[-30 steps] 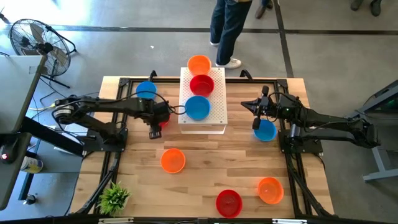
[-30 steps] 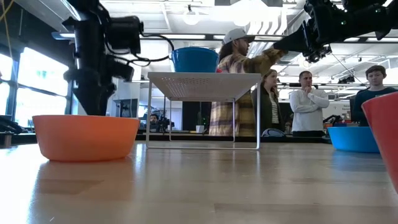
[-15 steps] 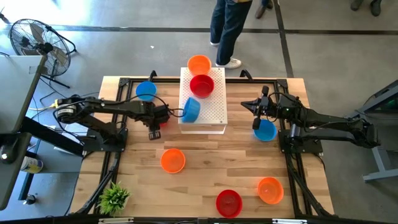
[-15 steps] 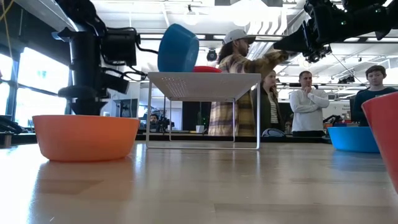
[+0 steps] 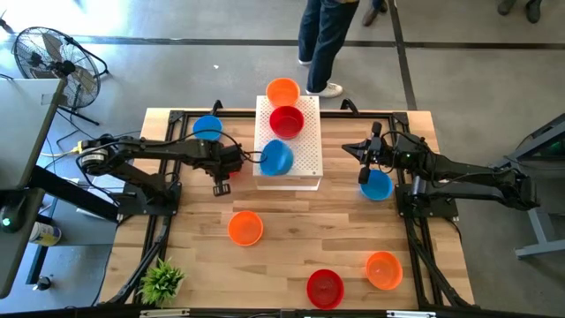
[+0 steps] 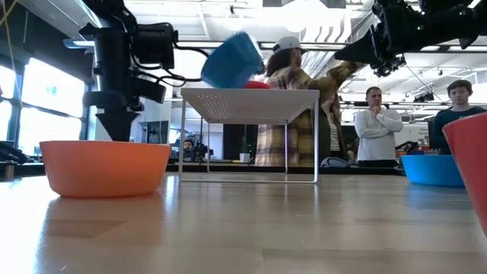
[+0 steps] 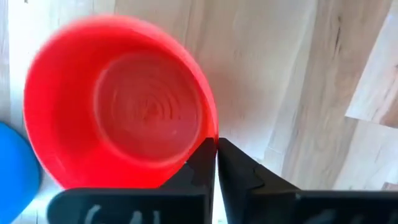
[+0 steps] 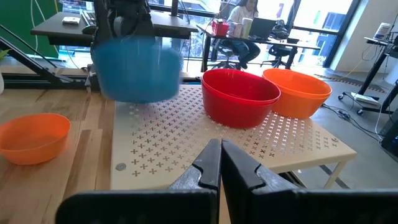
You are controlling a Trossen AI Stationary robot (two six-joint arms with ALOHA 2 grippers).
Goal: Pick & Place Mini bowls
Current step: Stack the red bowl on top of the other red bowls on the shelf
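A red mini bowl stands opening up on the table left of the white perforated platform. In the high view the left arm hides most of it. My left gripper points steeply down at it and is shut on its rim. On the platform sit an orange bowl, a red bowl and a blue bowl. The blue one is tilted and blurred near the platform's left edge. My right gripper hovers shut and level, right of the platform. My left gripper has the red bowl's rim between its two shut fingers, one finger inside the bowl and one outside. The fingers come from above, pointing steeply down. The bowl sits opening up, with the wooden table under it.
Loose bowls lie on the table: blue at the far left, blue under the right arm, orange, red and orange toward the near edge. A small plant stands at the near left corner. A person stands beyond the far edge.
The blue bowl on the platform lay flat a second ago. It tipped up onto its side at the platform's left edge and now leans at a lesser tilt, still moving.
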